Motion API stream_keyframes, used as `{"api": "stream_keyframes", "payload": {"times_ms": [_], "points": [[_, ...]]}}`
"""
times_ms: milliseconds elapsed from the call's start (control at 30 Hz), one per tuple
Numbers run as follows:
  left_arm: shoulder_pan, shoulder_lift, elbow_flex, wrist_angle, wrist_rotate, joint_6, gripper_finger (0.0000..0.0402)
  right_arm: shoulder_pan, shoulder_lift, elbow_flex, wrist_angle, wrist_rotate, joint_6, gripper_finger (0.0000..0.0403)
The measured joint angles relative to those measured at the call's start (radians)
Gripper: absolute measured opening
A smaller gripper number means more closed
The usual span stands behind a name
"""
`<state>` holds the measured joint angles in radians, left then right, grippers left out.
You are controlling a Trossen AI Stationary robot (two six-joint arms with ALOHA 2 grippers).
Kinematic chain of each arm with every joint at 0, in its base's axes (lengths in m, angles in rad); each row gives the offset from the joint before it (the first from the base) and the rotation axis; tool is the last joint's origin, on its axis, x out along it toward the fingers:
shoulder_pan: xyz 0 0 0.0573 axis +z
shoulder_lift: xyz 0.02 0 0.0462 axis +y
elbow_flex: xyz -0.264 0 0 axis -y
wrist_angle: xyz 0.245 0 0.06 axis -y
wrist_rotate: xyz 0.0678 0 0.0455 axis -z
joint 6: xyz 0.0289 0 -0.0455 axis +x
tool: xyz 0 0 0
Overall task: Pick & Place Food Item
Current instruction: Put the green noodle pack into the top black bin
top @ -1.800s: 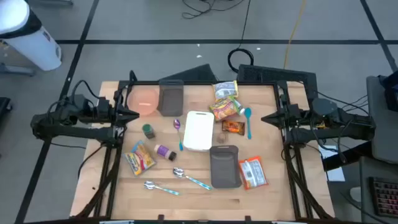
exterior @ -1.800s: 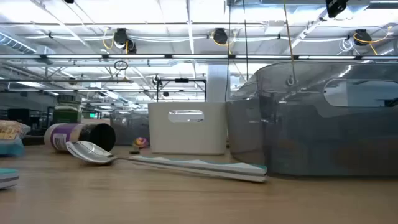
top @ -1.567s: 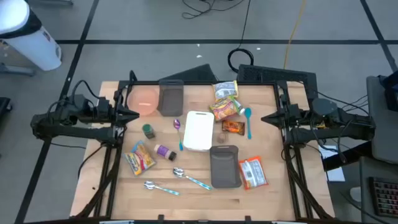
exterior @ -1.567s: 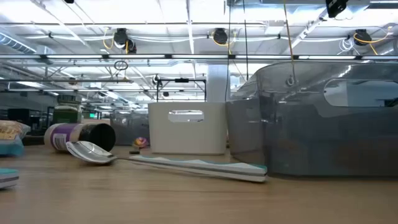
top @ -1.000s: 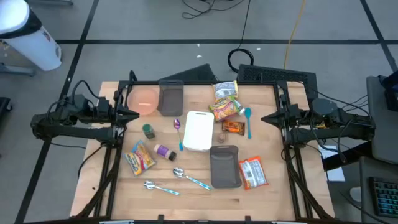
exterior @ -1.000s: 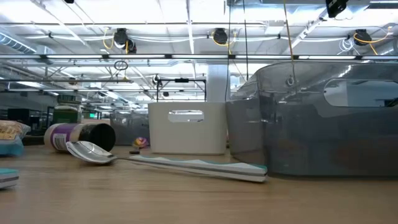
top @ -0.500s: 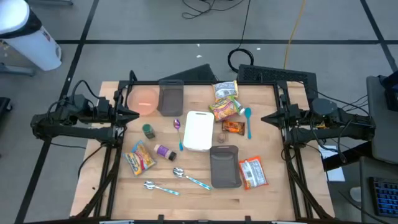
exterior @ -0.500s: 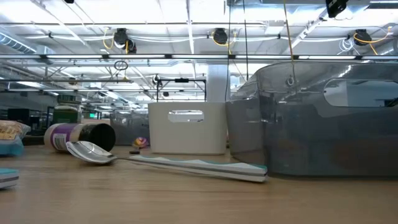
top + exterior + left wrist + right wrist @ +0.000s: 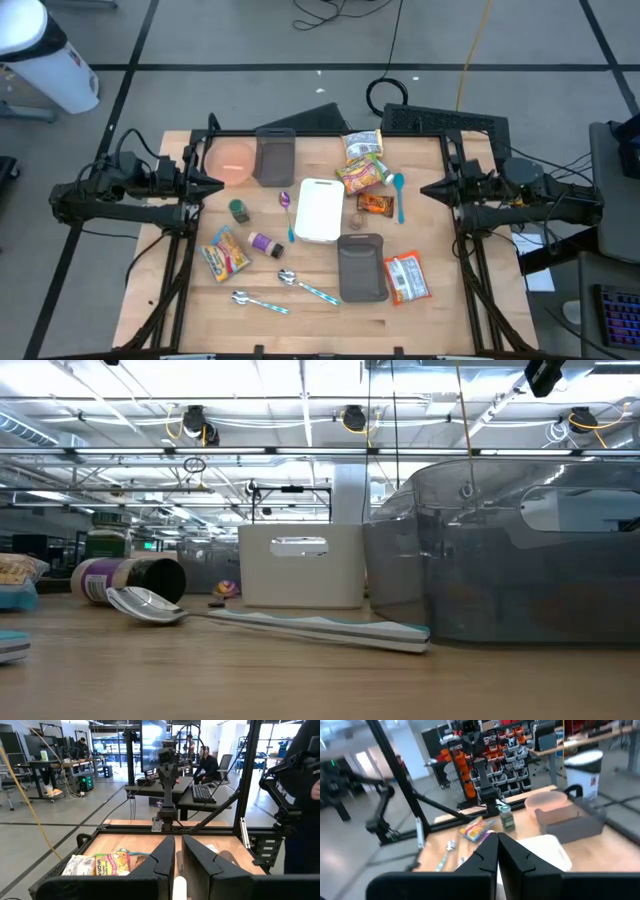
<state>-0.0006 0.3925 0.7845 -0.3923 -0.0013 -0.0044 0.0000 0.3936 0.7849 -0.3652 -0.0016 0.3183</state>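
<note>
Right gripper [image 9: 424,188] shifted slightly — snack packets' [image 9: 362,172] print unreadable.

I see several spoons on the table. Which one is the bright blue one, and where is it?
The blue spoon lies toward the right arm's side, just beside the orange snack packet. The others differ: a purple-bowled spoon left of the white container, and two silvery ones near the front edge.

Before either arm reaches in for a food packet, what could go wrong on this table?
The yellow-orange snack packet overlaps the silver snack bag, so gripping one may drag the other. The blue plastic spoon lies right beside the small orange packet and could be knocked. The right gripper, parked at the table's edge with jaws shut, must open first.
</note>
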Motion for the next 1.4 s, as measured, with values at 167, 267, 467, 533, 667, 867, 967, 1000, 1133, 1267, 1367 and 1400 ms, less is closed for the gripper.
{"api": "stream_keyframes", "payload": {"times_ms": [167, 267, 467, 533, 667, 867, 967, 1000, 1133, 1267, 1367, 1400], "points": [[0.000, 0.000, 0.000, 0.000, 0.000, 0.000, 0.0042, 0.000, 0.053, 0.000, 0.217, -0.001, 0.055, 0.0000], [0.000, 0.000, 0.000, 0.000, 0.000, 0.000, 0.0042, 0.000, 0.110, 0.000, 0.401, -0.002, 0.005, 0.0000], [0.000, 0.000, 0.000, 0.000, 0.000, 0.000, 0.0042, 0.000, 0.247, 0.000, 0.597, -0.003, -0.015, 0.0000], [0.000, 0.000, 0.000, 0.000, 0.000, 0.000, 0.0042, 0.000, 0.301, 0.000, 0.640, -0.001, -0.016, 0.0000], [0.000, 0.000, 0.000, 0.000, 0.000, 0.000, 0.0042, -0.001, 0.413, -0.001, 0.779, 0.036, -0.061, 0.0000], [0.000, 0.000, 0.000, 0.000, 0.000, 0.000, 0.0042, -0.001, 0.558, 0.000, 1.046, 0.163, -0.111, 0.0000], [0.000, 0.000, 0.000, 0.001, 0.000, 0.000, 0.0042, -0.001, 0.613, 0.000, 1.129, 0.216, -0.134, 0.0000], [0.000, 0.000, 0.000, 0.005, 0.000, -0.009, 0.0042, -0.001, 0.626, 0.000, 1.149, 0.228, -0.125, 0.0000], [0.000, 0.000, 0.000, 0.078, 0.000, -0.143, 0.0042, -0.001, 0.672, 0.000, 1.169, 0.240, -0.058, 0.0000], [0.000, 0.000, 0.000, 0.196, 0.000, -0.232, 0.0042, -0.001, 0.702, 0.000, 1.169, 0.239, -0.001, 0.0000], [0.000, -0.001, 0.000, 0.291, 0.000, -0.297, 0.0042, -0.001, 0.719, 0.000, 1.170, 0.239, 0.019, 0.0000], [0.000, 0.000, 0.000, 0.319, 0.000, -0.312, 0.0042, -0.001, 0.722, 0.000, 1.169, 0.238, 0.022, 0.0000]]}}
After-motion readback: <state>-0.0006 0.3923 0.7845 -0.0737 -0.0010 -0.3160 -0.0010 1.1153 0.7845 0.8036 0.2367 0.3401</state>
